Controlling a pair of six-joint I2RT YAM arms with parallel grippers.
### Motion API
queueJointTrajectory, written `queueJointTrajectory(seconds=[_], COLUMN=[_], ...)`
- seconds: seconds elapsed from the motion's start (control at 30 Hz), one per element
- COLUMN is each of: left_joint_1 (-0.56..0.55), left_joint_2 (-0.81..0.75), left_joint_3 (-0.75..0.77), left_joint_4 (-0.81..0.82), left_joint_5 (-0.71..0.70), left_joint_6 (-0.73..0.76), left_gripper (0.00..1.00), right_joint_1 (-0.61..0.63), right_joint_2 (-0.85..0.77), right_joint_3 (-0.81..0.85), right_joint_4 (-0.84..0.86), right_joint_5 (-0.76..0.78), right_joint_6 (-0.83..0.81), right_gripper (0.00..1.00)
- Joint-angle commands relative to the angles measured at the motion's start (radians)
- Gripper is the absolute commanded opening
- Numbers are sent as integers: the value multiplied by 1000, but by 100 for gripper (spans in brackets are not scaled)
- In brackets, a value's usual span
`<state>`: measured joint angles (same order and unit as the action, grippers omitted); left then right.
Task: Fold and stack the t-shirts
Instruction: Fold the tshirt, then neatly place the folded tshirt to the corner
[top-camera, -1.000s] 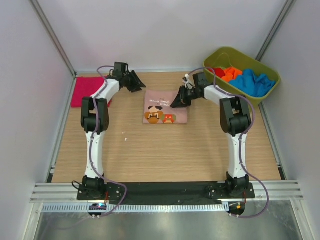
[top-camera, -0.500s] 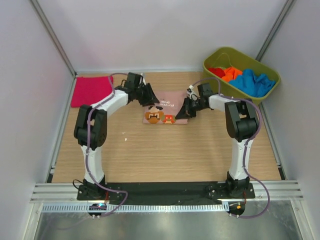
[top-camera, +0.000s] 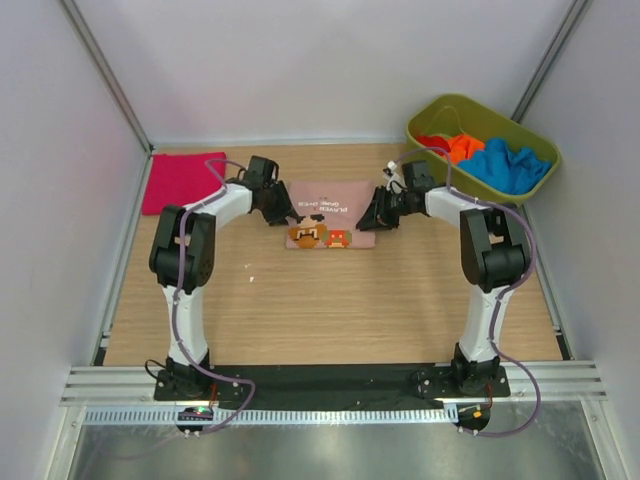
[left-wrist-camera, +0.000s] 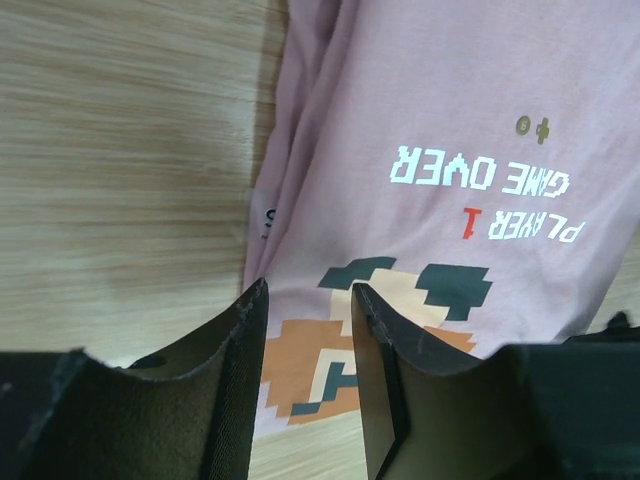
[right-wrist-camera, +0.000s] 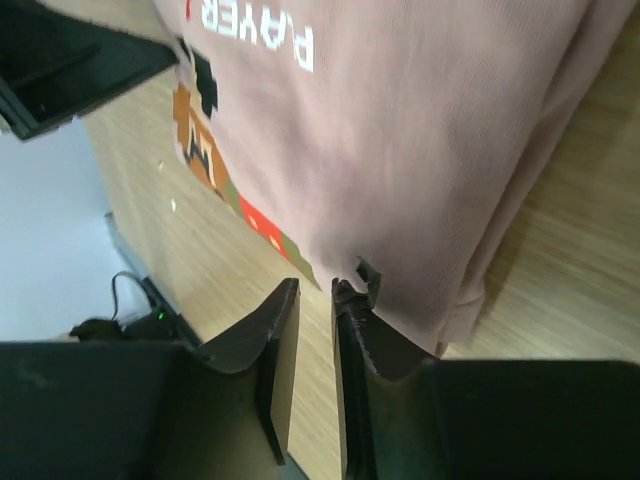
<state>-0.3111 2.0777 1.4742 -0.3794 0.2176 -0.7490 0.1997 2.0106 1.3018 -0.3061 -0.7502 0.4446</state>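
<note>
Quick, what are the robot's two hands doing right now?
Left hand: open, holding nothing, over the pink t-shirt.
Right hand: barely open, holding nothing, at its edge.

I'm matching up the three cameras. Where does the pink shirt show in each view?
Top external: the pink shirt lies folded just above the picture's centre.
Left wrist: it fills the upper right.
Right wrist: it fills the top centre and right, one corner reaching down to mid-frame.
Shared landmark: its pixel print, at lower centre in the left wrist view and at upper left in the right wrist view.

Dusty-pink t-shirt (left-wrist-camera: 450, 120) cut off top, right; red t-shirt (top-camera: 431, 143) partly covered by orange t-shirt (top-camera: 462, 147).
</note>
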Motion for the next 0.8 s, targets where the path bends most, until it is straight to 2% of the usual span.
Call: queueJointTrajectory(seconds=[0.0, 0.17, 0.27, 0.5, 0.63, 0.77], left_joint_1=[7, 15, 18, 21, 40, 53], left_joint_2=[-73, -39, -7, -48, -57, -31], left_joint_3=[51, 98, 109, 77, 80, 155], left_joint_4=[-72, -93, -114, -150, -113, -119], left_joint_5=[-66, -34, -23, -129, -20, 75], left_joint_6=[27, 33, 34, 42, 49, 109], left_gripper=[41, 42, 42, 43, 46, 49], right_joint_1=[-11, -17, -23, -37, -37, -37], right_joint_2=[-52, 34, 94, 246, 266, 228], right_joint_3=[89, 186, 258, 440, 482, 485], right_joint_4=[39, 139, 144, 102, 58, 28], right_joint_5=[165, 278, 354, 419, 474, 506], right_joint_6=[5, 32, 25, -13, -32, -50], right_gripper=[28, 28, 28, 27, 21, 22])
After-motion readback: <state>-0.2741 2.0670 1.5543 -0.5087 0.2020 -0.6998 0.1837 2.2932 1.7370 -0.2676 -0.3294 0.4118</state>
